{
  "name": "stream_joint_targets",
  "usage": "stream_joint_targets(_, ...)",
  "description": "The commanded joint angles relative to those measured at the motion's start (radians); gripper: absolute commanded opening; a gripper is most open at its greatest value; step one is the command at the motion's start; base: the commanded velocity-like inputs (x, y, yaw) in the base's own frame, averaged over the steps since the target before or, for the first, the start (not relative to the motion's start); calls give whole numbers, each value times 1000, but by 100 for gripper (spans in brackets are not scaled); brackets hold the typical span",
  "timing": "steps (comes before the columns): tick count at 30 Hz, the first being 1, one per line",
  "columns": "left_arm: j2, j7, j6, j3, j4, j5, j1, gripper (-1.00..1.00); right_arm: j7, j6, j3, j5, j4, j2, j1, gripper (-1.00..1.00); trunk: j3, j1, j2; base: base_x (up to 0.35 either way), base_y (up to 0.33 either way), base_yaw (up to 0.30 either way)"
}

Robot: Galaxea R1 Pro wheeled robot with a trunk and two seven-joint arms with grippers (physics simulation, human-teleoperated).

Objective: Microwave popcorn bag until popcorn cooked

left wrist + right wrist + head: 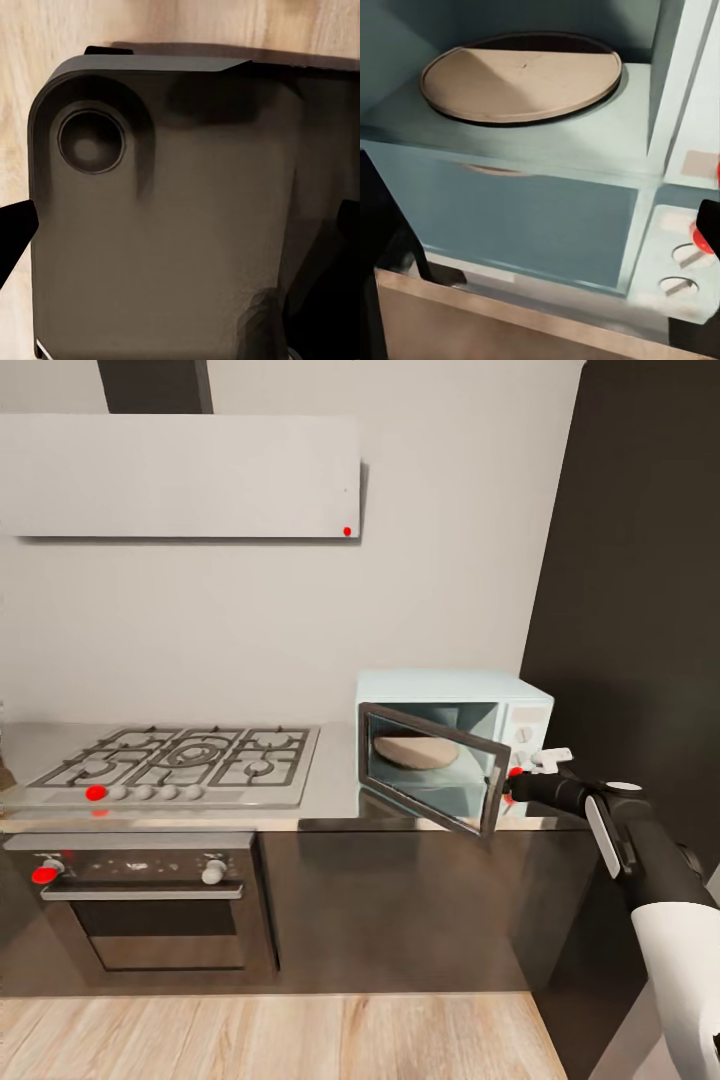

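Right hand beside open microwave

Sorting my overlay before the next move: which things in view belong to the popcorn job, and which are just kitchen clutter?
Job: microwave with door open, turntable bare; countertop; right gripper at the door.

Not the job: gas hob, oven, hood.

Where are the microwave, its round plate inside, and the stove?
microwave (455, 687), head view, pale top panel.
plate (521, 75), right wrist view, tan middle.
stove (180, 752), head view, centre grate.
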Motion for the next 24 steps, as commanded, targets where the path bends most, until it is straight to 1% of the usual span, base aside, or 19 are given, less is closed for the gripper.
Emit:
stream_joint_targets(1,0,-1,-1,0,-1,7,0,100,6,7,-2,-1,-1,0,-1,100,-1,0,-1,0,146,0)
stream_joint_targets(8,0,-1,-1,0,-1,7,0,100,9,9,-1,-1,-2,-7,-1,100,-1,0,-1,0,146,0)
stream_joint_targets(12,-1,-1,-1,0,-1,7,0,100,40,9,1,-3,-2,-12,-1,100,-1,0,-1,0,146,0)
stream_joint_targets(16,-2,1,-1,0,0,6,0,100,49,10,1,-3,-2,-14,-1,100,-1,0,-1,0,146,0)
stream_joint_targets(17,-2,2,-1,0,0,6,0,100,54,10,1,-3,-2,-15,-1,100,-1,0,-1,0,146,0)
stream_joint_targets(20,-2,2,-1,0,0,6,0,100,101,10,1,-2,-1,-16,-1,100,-1,0,-1,0,146,0)
stream_joint_targets(21,-2,2,-1,0,-1,6,0,100,149,10,1,15,0,-18,-1,100,-1,0,-1,0,139,0)
stream_joint_targets(22,-2,2,-1,0,0,6,0,100,174,10,1,33,1,-20,-1,100,-1,0,-1,0,132,0)
stream_joint_targets(24,-2,2,-1,0,0,6,0,100,259,10,0,102,1,-21,-1,100,-1,0,-1,0,121,0)
